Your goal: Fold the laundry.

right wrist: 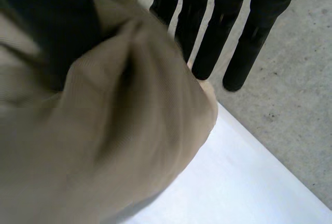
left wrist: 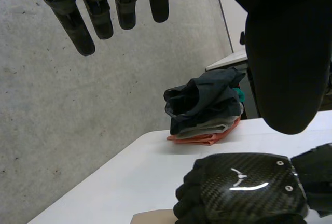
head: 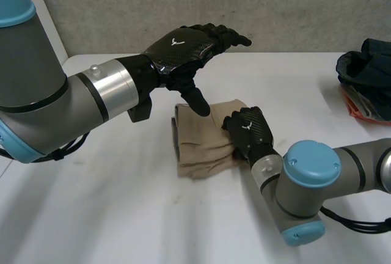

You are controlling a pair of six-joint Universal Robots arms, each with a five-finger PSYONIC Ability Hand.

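A folded beige cloth (head: pixel 198 148) lies in the middle of the white table (head: pixel 110 209). My right hand (head: pixel 249 131) rests on the cloth's right edge. In the right wrist view the beige cloth (right wrist: pixel 104 141) is bunched up in the palm, between the thumb and the fingers (right wrist: pixel 207 42). My left hand (head: pixel 183 47) hovers above the cloth's far side, open, with its fingers (left wrist: pixel 78 27) straight and its thumb pointing down, touching nothing. The left wrist view looks down on the back of the right hand (left wrist: pixel 244 187).
A pile of dark, grey and orange clothes (head: pixel 366 80) sits at the table's far right edge; the same pile of clothes (left wrist: pixel 205 102) appears beyond the right hand. A grey wall stands behind the table. Bare tabletop lies in front of and to the left of the cloth.
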